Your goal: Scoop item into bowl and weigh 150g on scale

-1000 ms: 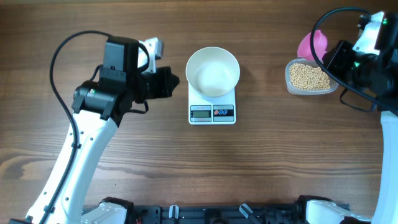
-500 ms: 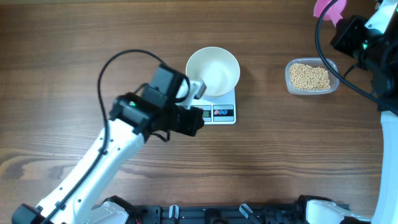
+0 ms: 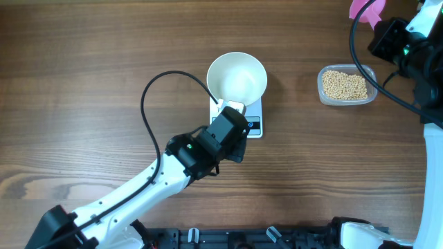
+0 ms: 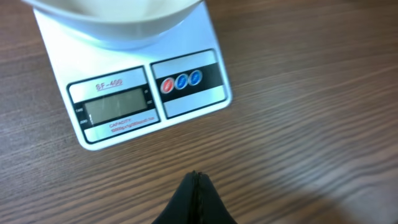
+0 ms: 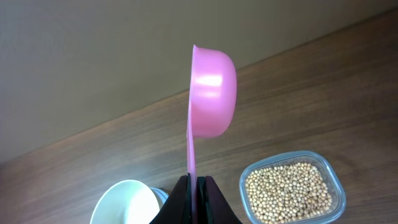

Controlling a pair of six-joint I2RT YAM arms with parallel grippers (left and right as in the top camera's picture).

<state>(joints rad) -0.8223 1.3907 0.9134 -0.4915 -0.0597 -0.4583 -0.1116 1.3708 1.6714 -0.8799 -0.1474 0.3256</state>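
Note:
The white bowl (image 3: pixel 237 78) sits empty on the white scale (image 3: pixel 256 114), whose grey display (image 4: pixel 121 111) reads nothing I can make out. Tan beans fill a clear tub (image 3: pixel 346 85) on the right. My left arm (image 3: pixel 220 138) reaches over the scale's front edge and hides its display from above. The left gripper (image 4: pixel 196 175) is shut and empty, its tip just short of the scale. My right gripper (image 5: pixel 196 180) is shut on the handle of a pink scoop (image 5: pixel 214 93). The scoop (image 3: pixel 361 8) stands on edge, high behind the tub (image 5: pixel 289 190).
The bowl (image 5: pixel 124 202) and the tub lie below and ahead of the right gripper. A black cable (image 3: pixel 149 97) loops up from the left arm. The right arm's body (image 3: pixel 415 62) stands beside the tub at the table's right edge.
The left arm has swung from left of the scale round to its front edge. The right arm lifted the pink scoop from beside the tub to the back, then held still.

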